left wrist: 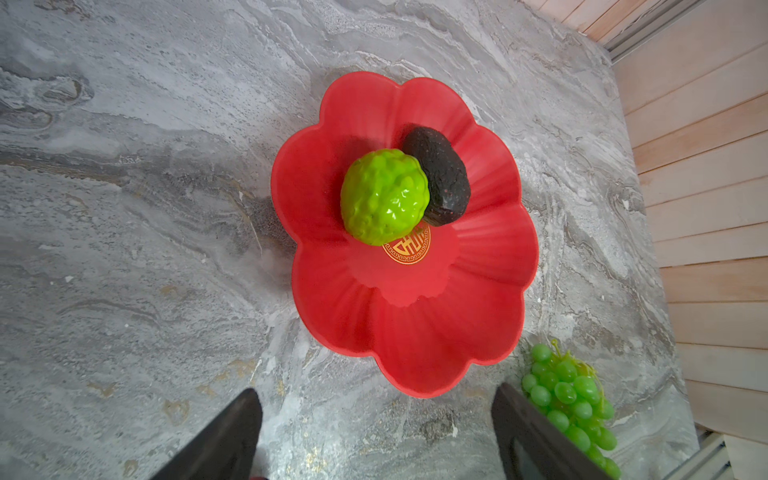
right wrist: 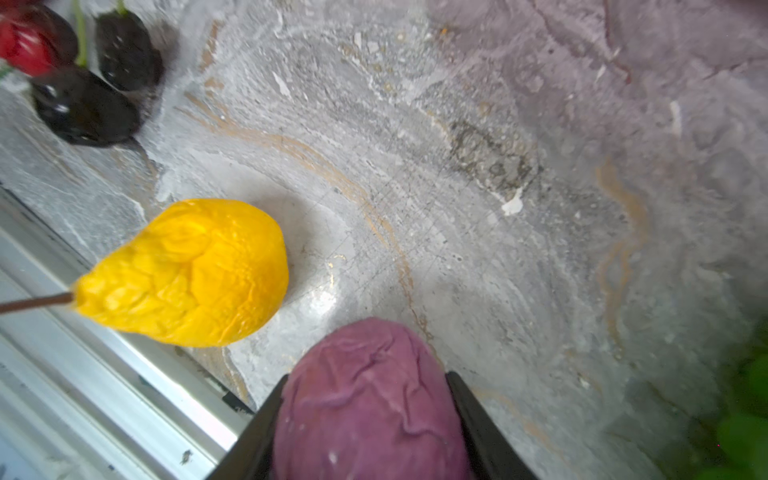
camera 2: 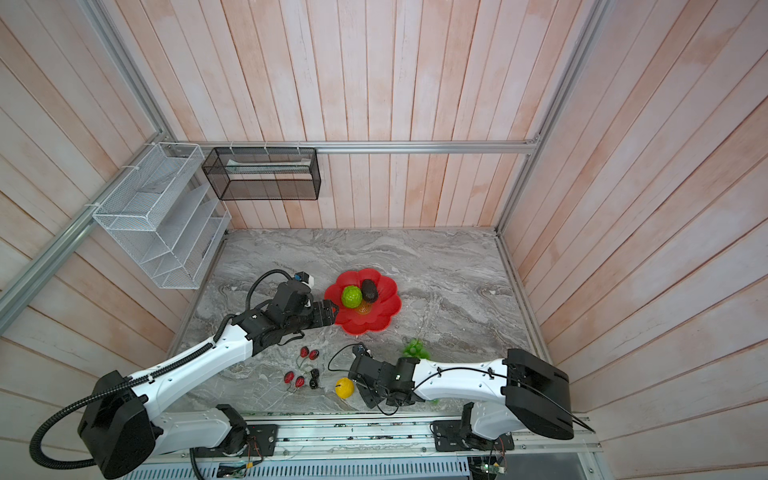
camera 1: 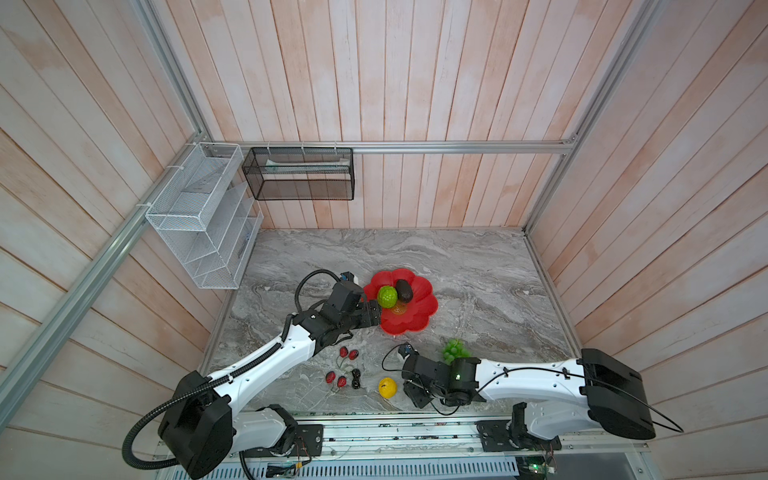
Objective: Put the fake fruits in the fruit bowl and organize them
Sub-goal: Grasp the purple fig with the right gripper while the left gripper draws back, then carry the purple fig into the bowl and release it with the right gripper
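We are finding no brand or label anywhere; the only marking is on the shallow glossy red fruit bowl [camera 1: 424, 286] with the petal-shaped rim, where a round gold emblem [left wrist: 409, 251] is showing a Chinese-style character inside a fret border, half covered and not readable to us. The fruit bowl is resting around the middle of the grey marbled worktop [camera 1: 498, 270] in both top views; inside it the bumpy lime-green plastic ball [left wrist: 384, 195] is touching the dark brown-black avocado [left wrist: 440, 178], whose long axis is running from the far rim toward the emblem. The left gripper [left wrist: 378, 392] is hovering just beside the bowl's near-left rim, spread wide and empty. The right gripper [right wrist: 365, 376] is pinching the wrinkled purple round fruit [right wrist: 370, 407] on both sides, near the worktop's front edge; whether that fruit is touching the surface we cannot tell. Just beside it the yellow pear [right wrist: 187, 274] is lying on its side, tapered end and thin brown stem pointing at the front metal rail [right wrist: 83, 374]. The translucent green grape bunch [camera 1: 455, 351], red cherry pairs [camera 1: 348, 353] and black berries [camera 1: 355, 378] are lying outside the bowl.
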`<state>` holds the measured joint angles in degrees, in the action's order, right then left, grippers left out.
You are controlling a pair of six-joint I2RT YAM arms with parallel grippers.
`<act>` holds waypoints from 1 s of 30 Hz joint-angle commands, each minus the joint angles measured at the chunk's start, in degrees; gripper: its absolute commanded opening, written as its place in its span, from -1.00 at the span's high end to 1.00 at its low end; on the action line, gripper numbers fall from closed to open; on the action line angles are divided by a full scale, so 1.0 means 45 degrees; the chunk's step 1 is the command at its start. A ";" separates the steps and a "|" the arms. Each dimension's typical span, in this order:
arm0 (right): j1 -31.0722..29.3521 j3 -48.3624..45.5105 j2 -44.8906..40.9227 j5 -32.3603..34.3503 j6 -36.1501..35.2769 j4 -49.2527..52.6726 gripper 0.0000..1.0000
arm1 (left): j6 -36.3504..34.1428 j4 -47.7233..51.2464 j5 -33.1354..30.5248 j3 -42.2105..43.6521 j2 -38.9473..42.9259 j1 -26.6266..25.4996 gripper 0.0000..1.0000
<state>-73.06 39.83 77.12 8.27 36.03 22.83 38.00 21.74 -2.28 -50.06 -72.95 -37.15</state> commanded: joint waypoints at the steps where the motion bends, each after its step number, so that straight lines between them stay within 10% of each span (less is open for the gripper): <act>1: 0.0755 0.0092 -0.0995 -0.0067 -0.0167 0.0337 0.04 | 0.0182 0.0228 -0.0371 0.0346 0.0338 0.0052 -0.78; 14: 0.6035 0.1989 -0.0098 -0.2697 -0.3676 -0.1902 0.04 | 0.0872 0.0646 -0.0459 0.1316 0.1729 0.0071 -0.78; 30: 0.7416 0.5502 0.5721 -0.4582 -0.5328 -0.2456 0.02 | 0.0878 0.1333 -0.0586 0.1783 0.2808 0.0364 -0.78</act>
<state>-40.10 62.33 100.86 -10.83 13.87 11.57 41.80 27.05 -3.90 -42.76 -60.95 -35.90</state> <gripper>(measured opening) 0.505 0.890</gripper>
